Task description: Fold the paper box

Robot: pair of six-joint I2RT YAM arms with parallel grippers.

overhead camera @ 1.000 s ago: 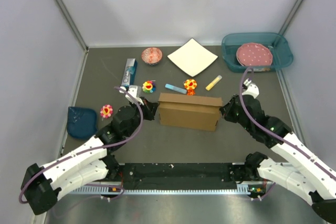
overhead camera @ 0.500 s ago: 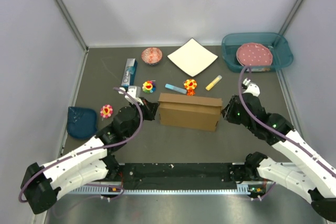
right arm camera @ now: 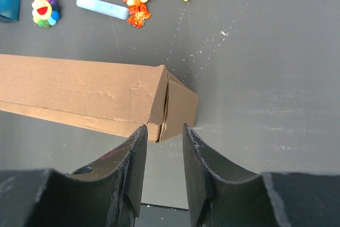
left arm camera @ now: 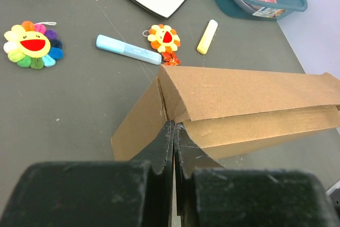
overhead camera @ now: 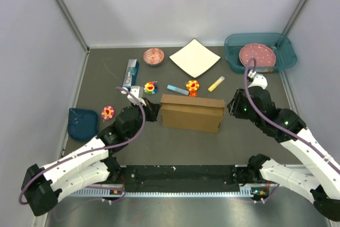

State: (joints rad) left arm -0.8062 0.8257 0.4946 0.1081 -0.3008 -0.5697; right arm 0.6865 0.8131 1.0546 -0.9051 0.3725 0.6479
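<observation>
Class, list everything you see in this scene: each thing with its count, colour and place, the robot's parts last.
box: 1, brown, table centre
plate: 1, white, back centre
bowl: 1, red, left of the white plate
bin: 1, teal, back right
plate: 1, pink dotted, in the bin
carton: 1, blue and white, back left
rainbow flower: 1, behind the box
orange flower: 1, behind the box
pink flower: 1, left side
blue marker: 1, between rainbow and orange flowers
yellow marker: 1, right of orange flower
tray: 1, dark blue, far left
table: 1, dark grey
left gripper: 1, black, shut, at the box's left end
right gripper: 1, black, open, at the box's right end
</observation>
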